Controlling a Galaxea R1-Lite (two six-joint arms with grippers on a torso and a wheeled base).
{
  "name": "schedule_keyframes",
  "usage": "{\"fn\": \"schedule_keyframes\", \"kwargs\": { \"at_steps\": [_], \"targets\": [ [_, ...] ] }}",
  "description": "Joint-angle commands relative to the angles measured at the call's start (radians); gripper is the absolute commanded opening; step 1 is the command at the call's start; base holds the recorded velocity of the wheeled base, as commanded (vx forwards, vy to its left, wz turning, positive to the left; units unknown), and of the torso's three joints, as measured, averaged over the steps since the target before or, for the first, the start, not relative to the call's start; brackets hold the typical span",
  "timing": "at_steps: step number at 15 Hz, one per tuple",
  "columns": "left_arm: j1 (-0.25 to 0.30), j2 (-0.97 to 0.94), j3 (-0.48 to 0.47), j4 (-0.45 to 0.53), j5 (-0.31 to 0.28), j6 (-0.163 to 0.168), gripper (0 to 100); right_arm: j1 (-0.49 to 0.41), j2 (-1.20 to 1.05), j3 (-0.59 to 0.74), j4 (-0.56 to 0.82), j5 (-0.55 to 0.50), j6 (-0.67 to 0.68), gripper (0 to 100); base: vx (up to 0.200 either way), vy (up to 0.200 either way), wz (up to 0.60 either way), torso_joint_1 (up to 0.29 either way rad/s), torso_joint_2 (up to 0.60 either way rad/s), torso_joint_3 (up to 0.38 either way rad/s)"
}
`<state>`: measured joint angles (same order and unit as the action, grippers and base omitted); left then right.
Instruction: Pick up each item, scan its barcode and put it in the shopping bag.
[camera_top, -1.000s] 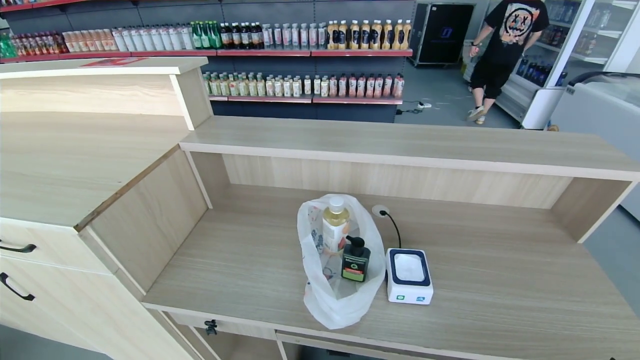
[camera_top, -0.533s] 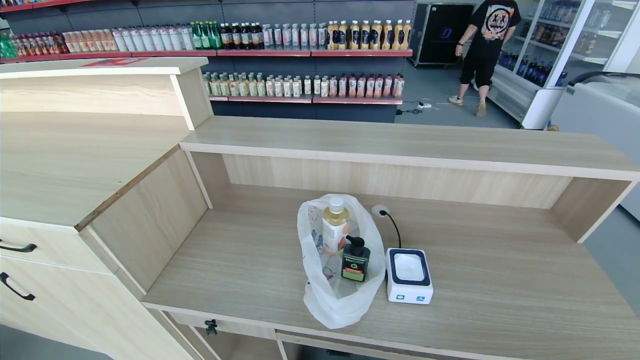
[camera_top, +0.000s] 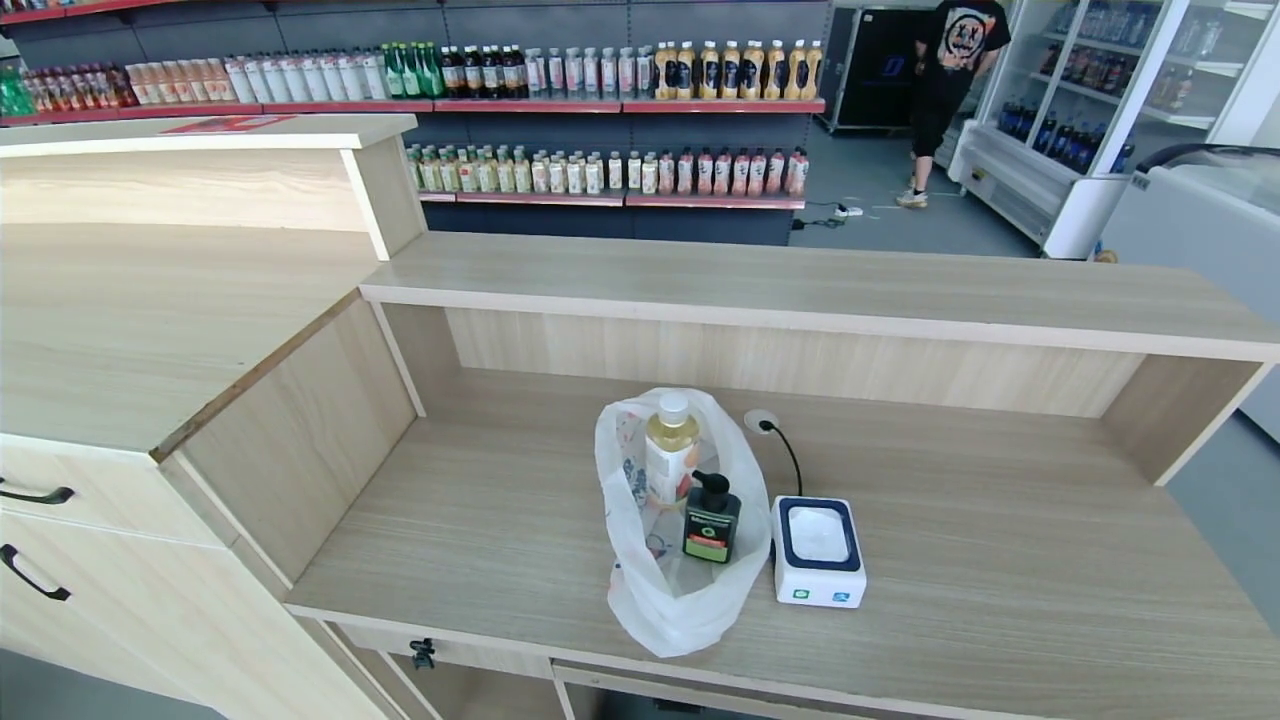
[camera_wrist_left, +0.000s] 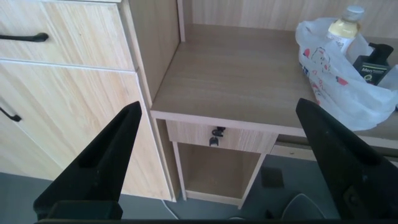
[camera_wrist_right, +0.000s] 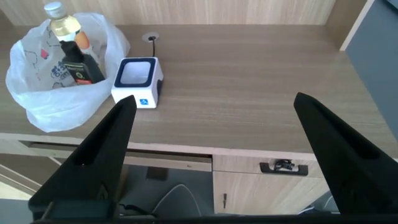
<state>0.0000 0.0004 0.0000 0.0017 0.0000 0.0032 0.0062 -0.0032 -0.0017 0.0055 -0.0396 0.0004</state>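
Since both wrist cameras look at the counter (camera_top: 470, 520) from beyond its front edge, I record each pincer in turn. My left pincer (camera_wrist_left: 217, 106) is spread wide with nothing between its fingers, near the drawer fronts (camera_wrist_left: 62, 37). My right pincer (camera_wrist_right: 214, 98) is likewise spread wide and carries nothing.

The shopping bag (camera_top: 640, 590), white and thin, stands open on the counter near its front edge. Inside it a pale drink bottle (camera_top: 671, 450) with a white cap stands upright at the back. A dark pump bottle (camera_top: 711, 520) stands upright just in front of it.

The scanner (camera_top: 817, 550), a white box with a dark-framed window facing up, sits just beside the bag on my right. Its black cable (camera_top: 788, 455) runs back to a round port in the counter.
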Motion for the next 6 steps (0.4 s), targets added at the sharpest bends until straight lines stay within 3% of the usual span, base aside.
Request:
{"fn": "schedule_keyframes", "kwargs": {
  "at_steps": [1, 6],
  "targets": [
    [0.000, 0.000, 0.000, 0.000, 0.000, 0.000, 100, 0.001, 0.003, 0.000, 0.001, 0.000, 0.000, 100, 0.000, 0.000, 0.00, 0.000, 0.00, 0.000],
    [0.000, 0.000, 0.000, 0.000, 0.000, 0.000, 100, 0.000, 0.003, 0.000, 0.001, 0.001, -0.002, 100, 0.000, 0.000, 0.00, 0.000, 0.00, 0.000]
  ]
}}
